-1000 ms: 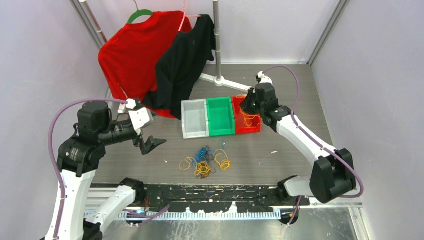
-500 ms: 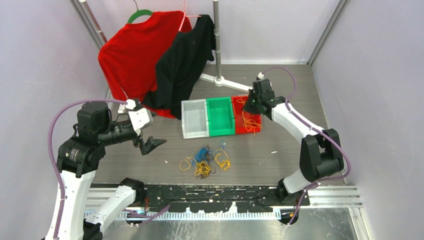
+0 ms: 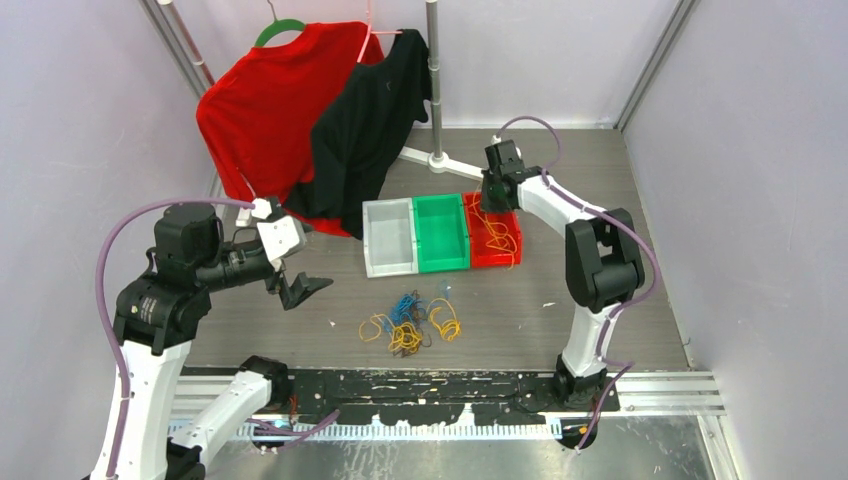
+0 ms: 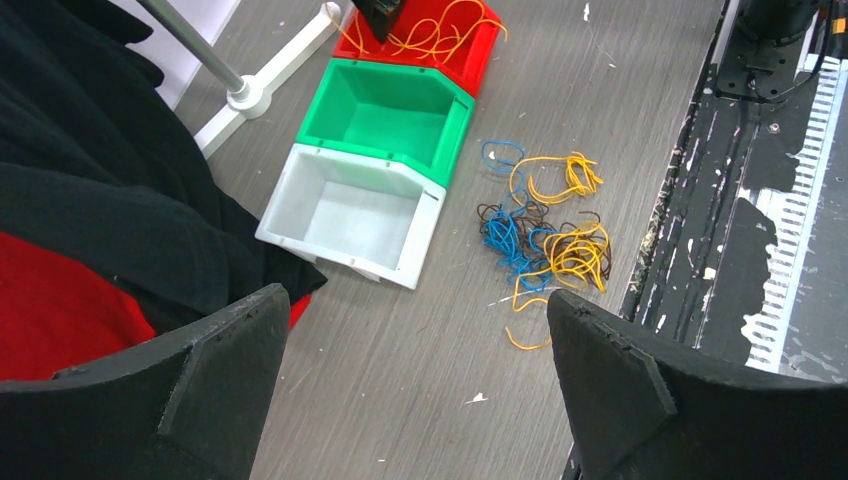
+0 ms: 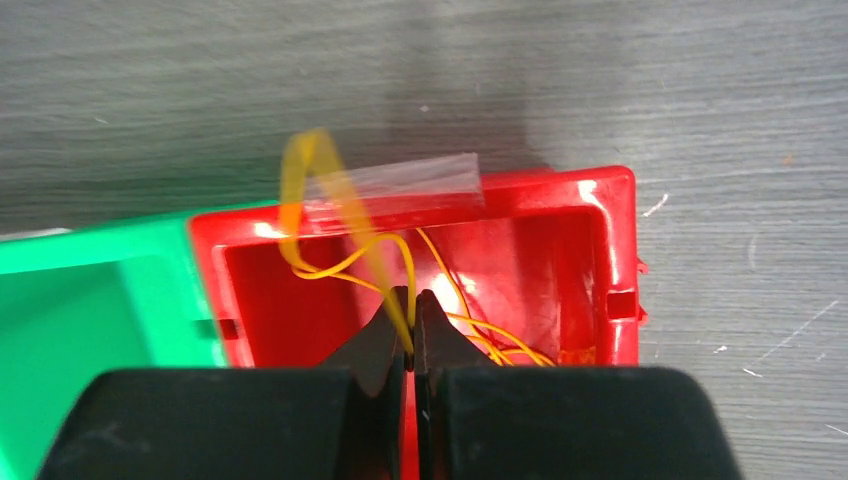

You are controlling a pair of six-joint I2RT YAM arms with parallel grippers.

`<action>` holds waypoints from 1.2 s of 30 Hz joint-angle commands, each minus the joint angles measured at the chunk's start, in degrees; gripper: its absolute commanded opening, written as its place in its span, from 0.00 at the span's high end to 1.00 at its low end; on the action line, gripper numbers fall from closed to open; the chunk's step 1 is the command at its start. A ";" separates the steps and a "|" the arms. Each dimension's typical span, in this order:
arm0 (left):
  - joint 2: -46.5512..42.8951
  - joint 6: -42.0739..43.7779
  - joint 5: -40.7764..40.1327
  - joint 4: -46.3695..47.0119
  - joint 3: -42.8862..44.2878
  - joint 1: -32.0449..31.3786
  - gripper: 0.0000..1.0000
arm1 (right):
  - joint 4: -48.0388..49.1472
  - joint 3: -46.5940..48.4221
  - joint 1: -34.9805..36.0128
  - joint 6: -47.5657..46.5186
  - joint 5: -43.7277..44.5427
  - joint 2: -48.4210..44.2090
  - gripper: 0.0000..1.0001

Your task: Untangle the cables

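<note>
Right gripper shifted to far end of red bin, clamping yellow cable, left gripper spread wide, empty, grey table

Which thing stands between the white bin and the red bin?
The green bin stands between the white bin and the red bin; the top and left wrist views show it.

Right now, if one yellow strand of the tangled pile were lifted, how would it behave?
Probably floppy: the yellow cable pinched in the right gripper drapes in loose loops over the red bin. Likely light, being thin. In the pile colours interlace, so neighbours would probably drag along.
</note>
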 commanded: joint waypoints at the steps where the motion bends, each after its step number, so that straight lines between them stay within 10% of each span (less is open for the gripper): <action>1: -0.12 1.20 0.02 2.28 0.28 0.18 0.00 | -1.22 2.95 0.86 -3.98 3.93 0.00 0.88; 12: -0.24 1.04 0.22 2.11 0.11 0.22 0.00 | -3.22 7.16 2.18 -7.15 4.99 -9.73 0.45; 21: -0.56 0.50 0.39 1.70 0.36 0.16 0.01 | -5.91 4.80 2.81 -6.31 5.43 -17.06 0.46; 36: 0.82 -0.05 0.12 0.38 0.86 0.15 0.01 | -7.59 -27.92 9.30 0.29 11.34 -41.12 0.47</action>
